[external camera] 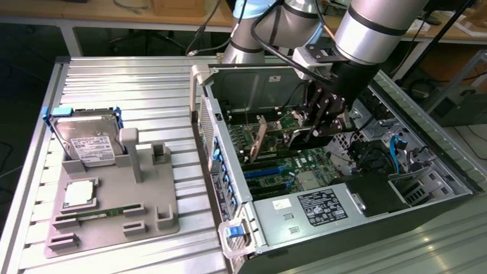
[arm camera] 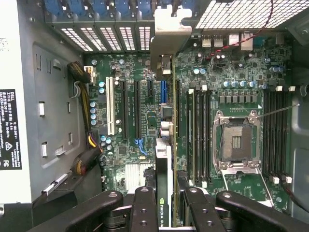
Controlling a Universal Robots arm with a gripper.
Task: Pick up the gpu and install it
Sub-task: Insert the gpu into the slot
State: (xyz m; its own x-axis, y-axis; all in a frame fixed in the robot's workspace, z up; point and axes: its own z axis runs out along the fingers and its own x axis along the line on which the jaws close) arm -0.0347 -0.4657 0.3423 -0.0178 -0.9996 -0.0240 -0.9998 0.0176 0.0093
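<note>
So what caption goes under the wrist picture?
Gripper holds the gpu on edge above the motherboard inside the computer case.

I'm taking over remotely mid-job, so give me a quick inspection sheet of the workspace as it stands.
Surface: ribbed metal table, grey parts tray on it.
Job's things: gpu edge-on inside open computer case, above the motherboard, bracket toward the rear slots.
Clutter: hard drive upright in tray; memory stick in tray.
Grippers: gripper shut on the gpu, inside the case.
Cables: blue cable in case; black cable along arm.
Surroundings: workbenches behind.
</note>
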